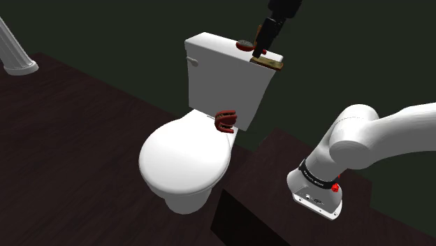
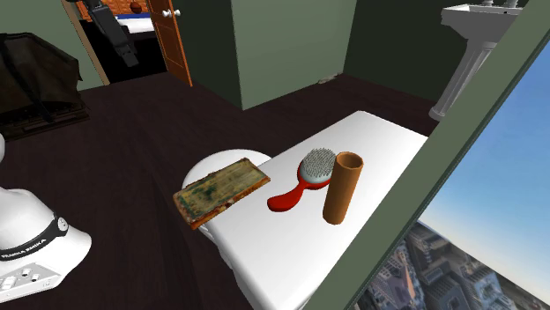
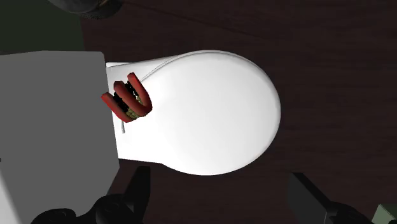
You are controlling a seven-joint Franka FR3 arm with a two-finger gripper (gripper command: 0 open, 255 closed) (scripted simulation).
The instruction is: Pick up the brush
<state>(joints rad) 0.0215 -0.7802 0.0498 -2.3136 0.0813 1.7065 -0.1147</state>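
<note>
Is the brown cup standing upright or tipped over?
Upright: the brown cup stands on the toilet tank, open mouth up, beside the brush.

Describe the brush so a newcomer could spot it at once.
Start at the white toilet and look at the flat top of its tank lid. Three things sit on it in a row, and the brush is the middle one, between a flat greenish board and an upright brown cylinder. It alone has a red handle and a round head of grey bristles.
</note>
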